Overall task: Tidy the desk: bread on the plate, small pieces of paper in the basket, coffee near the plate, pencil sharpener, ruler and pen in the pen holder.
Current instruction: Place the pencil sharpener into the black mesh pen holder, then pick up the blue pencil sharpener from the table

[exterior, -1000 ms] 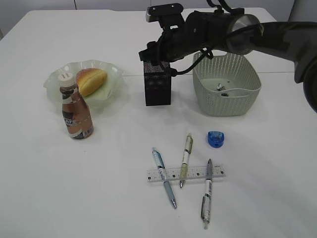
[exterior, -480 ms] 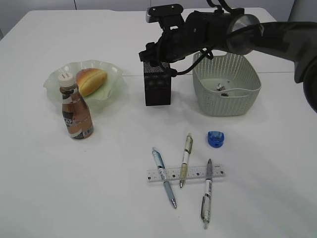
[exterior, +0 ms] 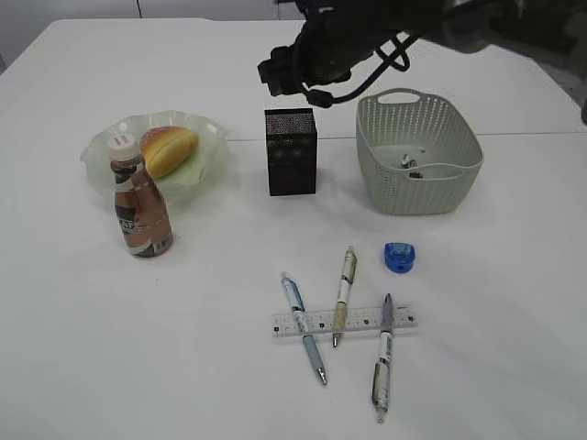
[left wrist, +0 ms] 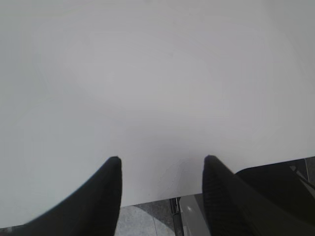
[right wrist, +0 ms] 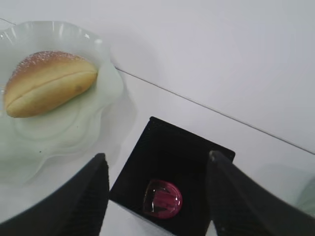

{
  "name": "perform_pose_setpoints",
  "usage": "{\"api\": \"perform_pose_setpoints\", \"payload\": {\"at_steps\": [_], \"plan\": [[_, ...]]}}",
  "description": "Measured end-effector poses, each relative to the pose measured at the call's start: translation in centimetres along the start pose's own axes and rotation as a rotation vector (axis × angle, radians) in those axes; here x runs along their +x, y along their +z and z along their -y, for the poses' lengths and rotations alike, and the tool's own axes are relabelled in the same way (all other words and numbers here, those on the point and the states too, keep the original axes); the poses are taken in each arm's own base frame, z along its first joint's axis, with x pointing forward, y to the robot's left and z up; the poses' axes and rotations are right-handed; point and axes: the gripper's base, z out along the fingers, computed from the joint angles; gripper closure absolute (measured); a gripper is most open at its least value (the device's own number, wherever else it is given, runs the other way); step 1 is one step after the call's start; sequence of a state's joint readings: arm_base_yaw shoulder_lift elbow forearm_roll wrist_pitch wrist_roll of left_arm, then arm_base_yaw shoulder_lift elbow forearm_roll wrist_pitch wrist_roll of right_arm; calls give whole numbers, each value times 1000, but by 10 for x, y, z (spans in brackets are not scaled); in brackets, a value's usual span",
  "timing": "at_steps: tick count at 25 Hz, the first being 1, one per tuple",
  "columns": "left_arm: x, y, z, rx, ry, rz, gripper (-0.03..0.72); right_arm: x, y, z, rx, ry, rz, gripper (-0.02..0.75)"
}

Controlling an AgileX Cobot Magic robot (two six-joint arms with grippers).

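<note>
My right gripper is open and empty, hovering above the black pen holder. A red pencil sharpener lies at the bottom of the holder. A blue pencil sharpener, a clear ruler and three pens lie on the table in front. The bread is on the pale green plate. The coffee bottle stands at the plate's front edge. My left gripper is open and empty over bare table.
The grey-green basket stands right of the pen holder with small paper pieces inside. All three pens lie across the ruler. In the left wrist view the table's edge and the floor show below the jaws.
My right arm has risen from just over the pen holder's mouth to well above it. Nothing on the table has moved.
</note>
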State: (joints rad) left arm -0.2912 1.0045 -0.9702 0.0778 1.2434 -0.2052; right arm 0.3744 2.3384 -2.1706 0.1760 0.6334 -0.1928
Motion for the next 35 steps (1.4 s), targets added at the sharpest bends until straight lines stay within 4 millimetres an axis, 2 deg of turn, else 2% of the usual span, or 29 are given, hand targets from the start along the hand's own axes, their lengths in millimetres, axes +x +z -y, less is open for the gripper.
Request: {"api": "perform_pose_setpoints", "payload": {"at_steps": [4,9,11,17,21,24,31,35], "plan": [[0,0,0,0,0,0,308,-18,-34,-4,-15,-27,-63,250],[0,0,0,0,0,0,308,-28,-78,-8,-36,-54,-218,251],[0,0,0,0,0,0,308,-32,-95,-9,-28,-13,-261,251],[0,0,0,0,0,0,308,-44,-132,5,189,142,-231,251],[0,0,0,0,0,0,308,-47,-161,9,254,172,-211,251],[0,0,0,0,0,0,308,-37,-174,8,259,177,-250,251],[0,0,0,5,-2,-1,308,7,-184,4,257,184,-407,251],[0,0,1,7,-2,-1,308,21,-200,0,250,195,-438,251]]}}
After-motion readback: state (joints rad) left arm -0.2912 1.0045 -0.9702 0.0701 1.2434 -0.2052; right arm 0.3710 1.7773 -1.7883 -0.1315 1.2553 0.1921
